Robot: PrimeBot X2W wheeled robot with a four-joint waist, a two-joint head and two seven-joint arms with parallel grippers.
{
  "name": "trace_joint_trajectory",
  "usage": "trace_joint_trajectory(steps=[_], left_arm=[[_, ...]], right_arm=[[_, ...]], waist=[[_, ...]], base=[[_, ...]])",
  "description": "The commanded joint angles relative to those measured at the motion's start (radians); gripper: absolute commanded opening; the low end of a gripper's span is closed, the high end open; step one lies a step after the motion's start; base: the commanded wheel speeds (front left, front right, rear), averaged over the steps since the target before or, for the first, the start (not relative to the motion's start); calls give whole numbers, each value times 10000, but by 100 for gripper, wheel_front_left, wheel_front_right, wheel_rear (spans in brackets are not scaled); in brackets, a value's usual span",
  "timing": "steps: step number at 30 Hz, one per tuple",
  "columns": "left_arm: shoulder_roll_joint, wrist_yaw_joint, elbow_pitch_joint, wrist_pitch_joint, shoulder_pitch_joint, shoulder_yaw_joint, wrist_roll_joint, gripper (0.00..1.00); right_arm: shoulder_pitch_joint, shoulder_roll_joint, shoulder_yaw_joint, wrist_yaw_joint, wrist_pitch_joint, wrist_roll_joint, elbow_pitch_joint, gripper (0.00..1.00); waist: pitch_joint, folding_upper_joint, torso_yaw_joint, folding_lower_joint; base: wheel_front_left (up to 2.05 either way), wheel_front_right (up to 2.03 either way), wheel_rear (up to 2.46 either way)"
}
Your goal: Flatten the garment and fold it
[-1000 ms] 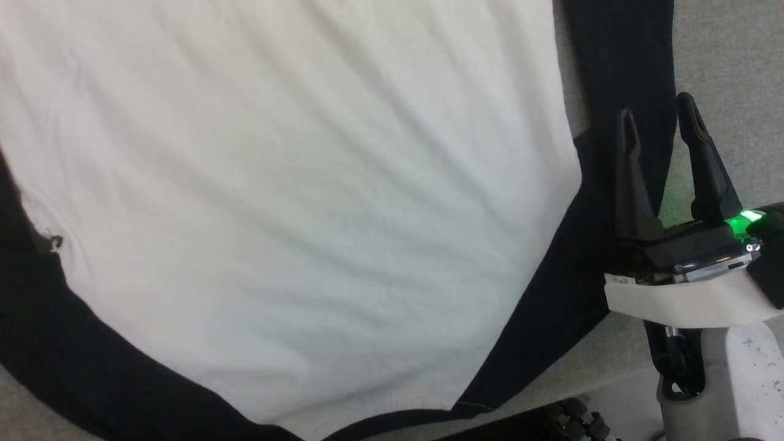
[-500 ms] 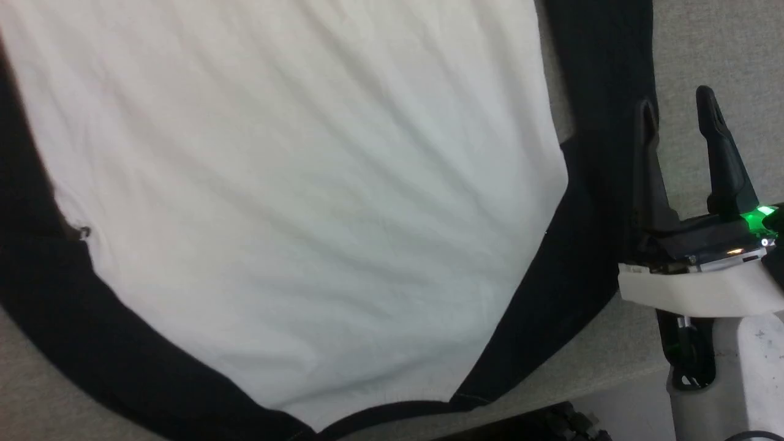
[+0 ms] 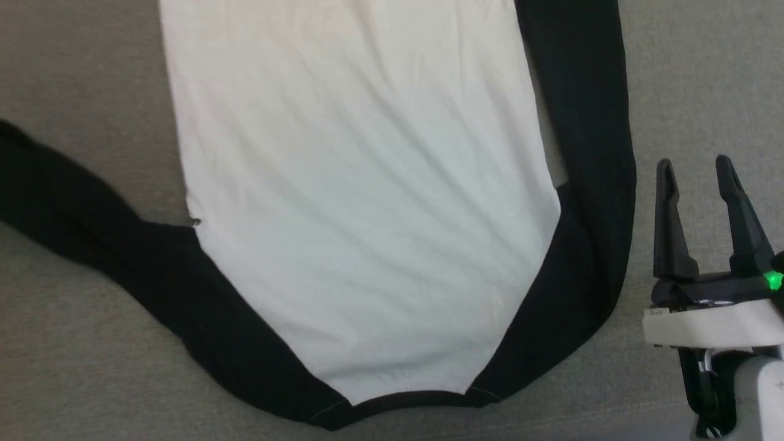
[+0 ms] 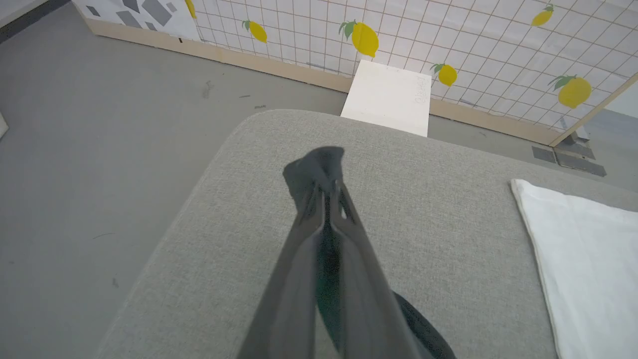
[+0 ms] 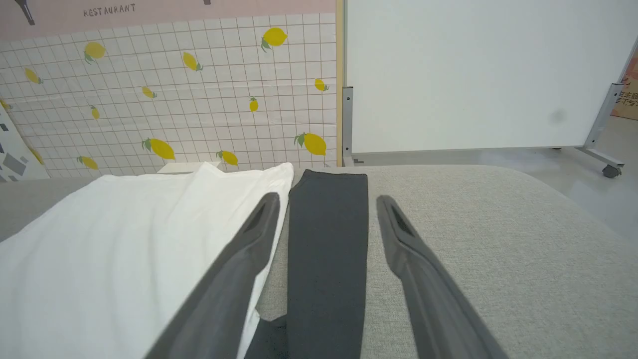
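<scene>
The left gripper has its jaws clamped together on the end of the black left sleeve, near the grey cushion's rounded corner. The right gripper has its jaws wide apart and holds nothing, over bare cushion beside the right sleeve. The garment lies flat on the cushion. On the wall beyond, lettering reads "RESTAURANT".

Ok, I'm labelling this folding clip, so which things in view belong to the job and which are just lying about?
Job: the garment, spread on the grey cushion; left hand, shut on a black sleeve end; right hand, open beside the other sleeve.
Lying about: white box on the floor; lemon-patterned wall; whiteboard on wheels.
</scene>
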Motion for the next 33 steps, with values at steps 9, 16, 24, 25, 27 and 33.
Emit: trace_joint_trajectory(steps=[9, 16, 24, 25, 27, 33], left_arm=[[649, 70, -1566, -499, 2114, 827, -839, 0], [660, 519, -4261, -841, 3103, 993, -875, 0], [-1422, 650, -7673, -494, 2216, -1701, 403, 0], [-2002, 590, -7758, -439, 1991, -2132, 423, 0], [-2922, 415, -7466, -305, 1507, -2901, 574, 0], [-5712, -364, -5081, -243, 399, -4633, 566, 0]], right_arm=[[686, 12, -141, -15, 437, 62, -452, 100], [934, 12, -188, -15, 497, 155, -503, 100], [1052, 12, -377, -15, 547, 247, -511, 100], [1073, 12, -417, -15, 548, 264, -508, 100], [1123, 12, -505, -15, 562, 291, -505, 100], [1108, 12, -595, -15, 599, 327, -582, 100]], waist=[[-2096, 0, 1453, 1], [-2412, 0, 1553, 1], [-2558, 0, 1573, 1], [-2557, 0, 1590, 1], [-2540, 0, 1628, 1], [-2364, 0, 1482, 1]], base=[[0, 0, 0], [0, 0, 0], [0, 0, 0], [0, 0, 0], [0, 0, 0], [0, 0, 0]])
